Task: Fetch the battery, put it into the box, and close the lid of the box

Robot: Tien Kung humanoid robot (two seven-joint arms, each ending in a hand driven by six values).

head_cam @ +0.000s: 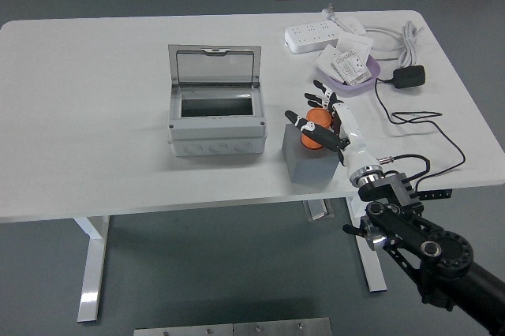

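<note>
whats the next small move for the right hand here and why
Probably close the fingers on the battery. The right hand is still open around the orange cylindrical battery, which sits on the grey block. The grey plastic box to its left stands with its clear lid open, so gripping the battery comes before carrying it leftward.

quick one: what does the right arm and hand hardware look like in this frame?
The right arm is black, built of chunky round joint housings, with a silver ring at the wrist. The right hand is white with black fingertips. The left arm is not in view.
</note>
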